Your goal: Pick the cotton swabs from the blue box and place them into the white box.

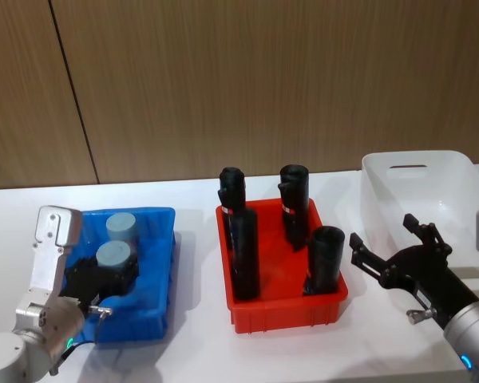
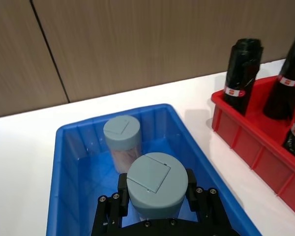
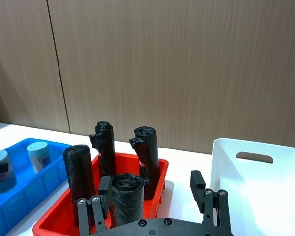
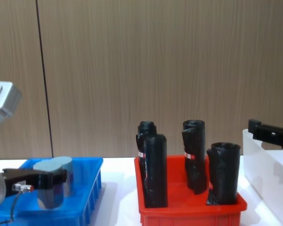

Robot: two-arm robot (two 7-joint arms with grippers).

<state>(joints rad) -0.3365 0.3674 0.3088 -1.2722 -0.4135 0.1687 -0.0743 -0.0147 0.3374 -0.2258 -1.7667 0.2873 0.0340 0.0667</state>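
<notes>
Head view, counted: two tubs of cotton swabs, four black rolls (image 1: pixel 245 255), three bins, two grippers. At 8 o'clock on the white table (image 1: pixel 199 351), the blue box (image 1: pixel 164 267), holding both tubs upright: the near cotton swab tub (image 1: pixel 114 255) toward the box's 6 o'clock end, the far cotton swab tub (image 1: pixel 121 227) just beside it at 12 o'clock, clear of the black fingers. Down inside that box, the left gripper (image 1: pixel 110 273), clenched on the near cotton swab tub, one finger against each side just under the grey-blue lid; same grasp plain in the left wrist view. Cannot tell whether that tub rests on the box floor or hangs just above it. At 6 o'clock, mid-table, the red bin (image 1: pixel 287 309), holding all four black rolls upright: two close together along its 9 o'clock side, one at the far 3 o'clock corner, one at the near 3 o'clock corner. At 3 o'clock, the white box (image 1: pixel 463 171), taller than the others, slot handle cut in its far wall. At 4 o'clock, between red bin and white box, the right gripper (image 1: pixel 389 236), released, fingers spread wide, hovering by the white box's near corner.
</notes>
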